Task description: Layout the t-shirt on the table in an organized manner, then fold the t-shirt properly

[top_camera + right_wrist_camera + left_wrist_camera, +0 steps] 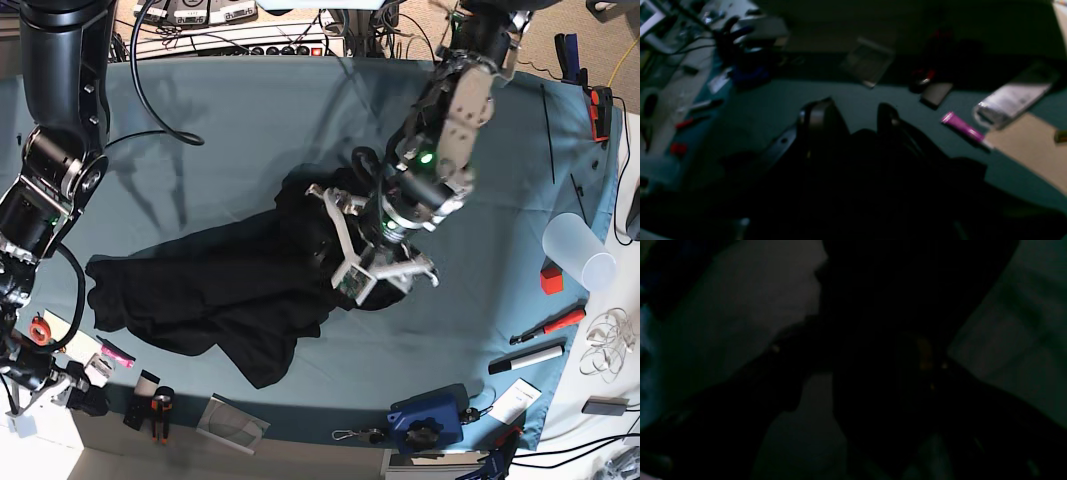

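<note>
T-shirt point(230, 290) lies crumpled mid-counter point(250, 120), under the splayed, released left claw point(375, 262); right claw point(853, 116) grasps nothing I can see, so each should pinch a shoulder and draw outward evenly to flatten.

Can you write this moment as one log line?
shirt: crumpled on table | left tool: open over shirt | right tool: open, empty

Shirt point(230, 290) is plain black all over, no print showing from here. Bench point(250, 130) is covered in teal-blue cloth. There's a bright magenta tube point(962, 126) next to a tan sheet point(1033, 150), plus a red-and-black pen point(548, 326) and a blue gadget point(430, 422).
</note>
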### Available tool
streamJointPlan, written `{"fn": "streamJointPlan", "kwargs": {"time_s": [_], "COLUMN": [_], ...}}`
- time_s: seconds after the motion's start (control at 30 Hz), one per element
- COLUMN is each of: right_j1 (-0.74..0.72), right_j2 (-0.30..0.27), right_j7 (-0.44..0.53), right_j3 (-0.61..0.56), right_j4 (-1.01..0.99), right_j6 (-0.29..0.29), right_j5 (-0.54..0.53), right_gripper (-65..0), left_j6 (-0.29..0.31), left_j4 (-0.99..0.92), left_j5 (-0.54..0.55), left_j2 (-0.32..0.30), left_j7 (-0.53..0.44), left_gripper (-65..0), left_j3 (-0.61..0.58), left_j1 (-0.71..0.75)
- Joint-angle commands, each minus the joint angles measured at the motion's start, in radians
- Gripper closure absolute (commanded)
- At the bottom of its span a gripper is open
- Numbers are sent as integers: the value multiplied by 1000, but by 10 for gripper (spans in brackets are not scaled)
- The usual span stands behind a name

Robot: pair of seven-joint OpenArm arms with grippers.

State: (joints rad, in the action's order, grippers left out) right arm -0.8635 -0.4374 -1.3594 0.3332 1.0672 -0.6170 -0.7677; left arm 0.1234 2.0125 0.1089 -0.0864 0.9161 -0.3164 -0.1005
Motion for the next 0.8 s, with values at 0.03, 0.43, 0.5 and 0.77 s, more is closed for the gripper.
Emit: {"fn": "streamJointPlan", "kwargs": {"time_s": [0.03, 0.43, 0.5, 0.77], "right_j1": [-5, 393, 456, 639], "right_j2": [-14, 37, 66, 179], "right_j7": [-16, -1, 10, 59], "right_j3": [2, 0, 0, -91], "right_j4": [87, 412, 420, 420], "right_j6": [-12, -64, -81, -81], "right_j5": [-65, -43, -42, -13], "right_gripper": [-223, -223, -223, -223], "left_j6": [-2, -2, -1, 109], "left_j4": [122, 304, 304, 304], "left_j5": [-9, -51, -27, 220], "left_j2": [4, -96, -100, -99], "left_j7": [-7, -6, -5, -2], "left_gripper": [-416, -416, -409, -358], "left_j3": [2, 230, 319, 652], "left_j1": [8, 293, 315, 375]}}
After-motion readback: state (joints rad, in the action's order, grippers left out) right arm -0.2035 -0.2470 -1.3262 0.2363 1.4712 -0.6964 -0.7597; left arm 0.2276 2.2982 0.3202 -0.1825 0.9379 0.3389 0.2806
